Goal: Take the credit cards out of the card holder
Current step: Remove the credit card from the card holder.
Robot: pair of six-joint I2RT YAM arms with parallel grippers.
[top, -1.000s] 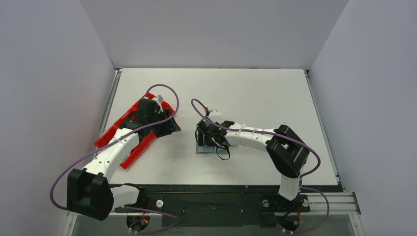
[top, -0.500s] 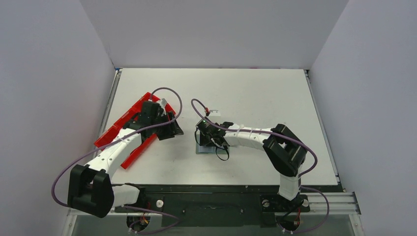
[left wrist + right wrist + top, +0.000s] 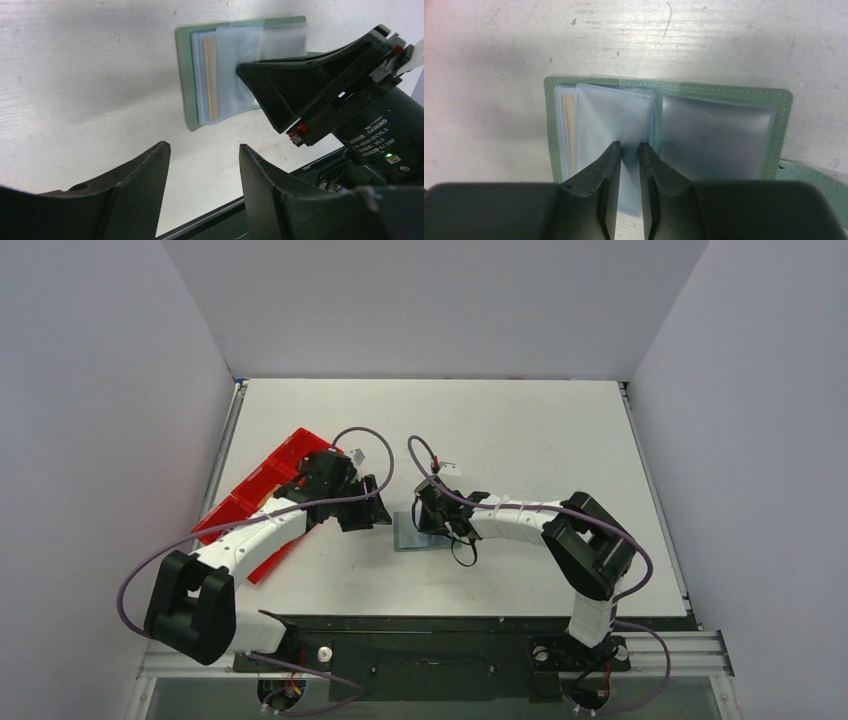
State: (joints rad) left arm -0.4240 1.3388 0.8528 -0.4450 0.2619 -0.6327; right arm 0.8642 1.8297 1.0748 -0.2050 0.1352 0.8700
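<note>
We are in a robot test lab. A plain white table [image 3: 520,420] sits inside a box of bare, pale walls [image 3: 430,300], like a small booth made just for this work. Two black and white robot arms, the left arm [image 3: 250,535] and the right arm [image 3: 510,518], are bolted to a metal rail [image 3: 670,650] at the near edge. Purple cables [image 3: 360,428] loop out from them. Up close, we see that the table top is scuffed and scratched.
</note>
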